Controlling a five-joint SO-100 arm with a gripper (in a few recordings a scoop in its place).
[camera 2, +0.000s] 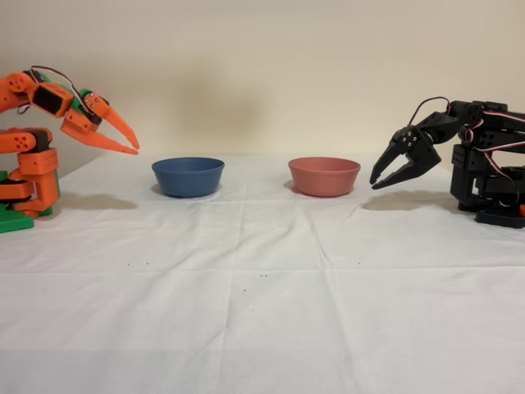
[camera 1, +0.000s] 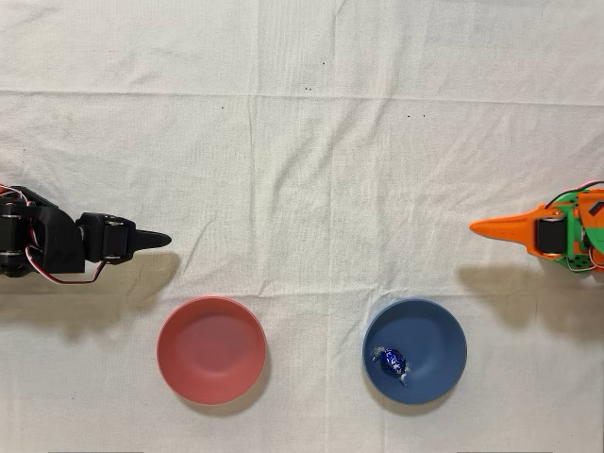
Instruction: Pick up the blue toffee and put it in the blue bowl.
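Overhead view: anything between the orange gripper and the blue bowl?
Nothing. In the overhead view only bare white cloth separates the gripper from the blue bowl, with the arm's shadow on it. The toffee already sits inside the bowl.

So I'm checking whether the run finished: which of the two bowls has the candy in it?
The blue bowl, nearer the orange arm. The blue toffee lies inside it, toward its rim. The red-pink bowl, nearer the idle black arm, holds nothing.
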